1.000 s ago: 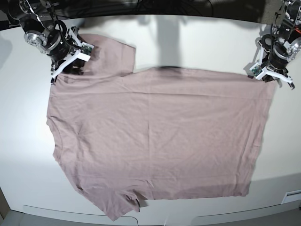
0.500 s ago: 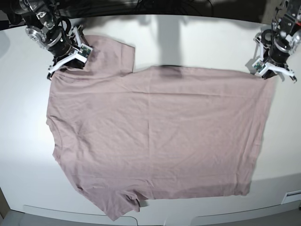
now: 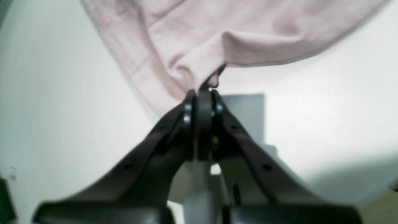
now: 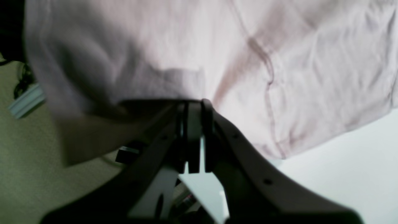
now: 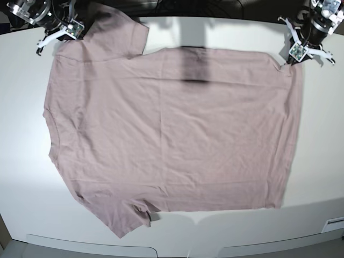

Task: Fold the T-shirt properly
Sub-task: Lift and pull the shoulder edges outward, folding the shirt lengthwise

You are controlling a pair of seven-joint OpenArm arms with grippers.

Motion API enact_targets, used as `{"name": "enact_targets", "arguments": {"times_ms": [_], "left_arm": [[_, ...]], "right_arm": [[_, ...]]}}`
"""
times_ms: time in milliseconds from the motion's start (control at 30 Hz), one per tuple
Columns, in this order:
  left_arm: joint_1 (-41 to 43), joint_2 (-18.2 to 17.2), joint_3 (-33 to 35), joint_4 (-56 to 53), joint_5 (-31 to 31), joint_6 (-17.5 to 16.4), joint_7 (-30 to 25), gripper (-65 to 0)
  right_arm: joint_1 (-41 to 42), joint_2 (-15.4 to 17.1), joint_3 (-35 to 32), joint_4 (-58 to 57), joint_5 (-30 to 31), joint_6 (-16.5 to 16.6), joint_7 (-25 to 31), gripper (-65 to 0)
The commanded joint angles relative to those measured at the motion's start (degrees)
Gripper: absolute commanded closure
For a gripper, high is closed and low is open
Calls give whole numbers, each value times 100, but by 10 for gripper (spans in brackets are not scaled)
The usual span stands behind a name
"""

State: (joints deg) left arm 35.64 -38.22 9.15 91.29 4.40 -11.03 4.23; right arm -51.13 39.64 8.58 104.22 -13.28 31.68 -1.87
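Spreading across most of the white desk [image 5: 16, 134], the shirt [image 5: 172, 140] is seen in the base view laid flat, collar end toward that view's left and hem toward its right, with one sleeve pointing to the far edge and the other to the near edge. Two far corners are held. The left pincer [image 5: 299, 54] is clenched on the far hem corner; in the left wrist view the left pincer's tips are shut with a pinch of pink fabric gathered into a small peak between them. The right pincer [image 5: 63, 33] is clenched on the cloth at the far shoulder, just beside the far sleeve; in the right wrist view its tips are closed at the edge of the fabric, which drapes over and ahead of them, and the exact bite is partly hidden. The two grips are set well apart along the same long side, presumably so that the far edge can be carried as one straight line and brought over the body without sagging in the middle. The cloth between them is slack but nearly free of wrinkles, which suits a lengthwise fold. Judged from the flat lie, no fold has yet been made. If one pincer were to lead the other, a skewed crease could be expected. No containers are in view; nothing is held in anything.
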Motion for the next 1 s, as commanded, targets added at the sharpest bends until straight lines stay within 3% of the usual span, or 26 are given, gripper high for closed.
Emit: {"name": "enact_targets", "arguments": {"times_ms": [0, 200, 400, 733, 967], "left_arm": [[203, -55, 20, 133, -17, -22, 127, 0], [949, -55, -184, 835, 4, 164, 170, 0], [1241, -52, -894, 1491, 0, 164, 164, 0], [199, -52, -1104, 1346, -304, 162, 90, 0], [-649, 39, -1099, 551, -455, 151, 85, 0]], "right_arm": [[-227, 39, 127, 138, 48, -4, 101, 0], [-885, -269, 870, 452, 24, -85, 369, 0], [-979, -227, 1283, 811, 188, -179, 407, 0], [79, -140, 1257, 710, 1355, -501, 26, 0], [1123, -138, 874, 223, 1397, -522, -118, 0]]}}
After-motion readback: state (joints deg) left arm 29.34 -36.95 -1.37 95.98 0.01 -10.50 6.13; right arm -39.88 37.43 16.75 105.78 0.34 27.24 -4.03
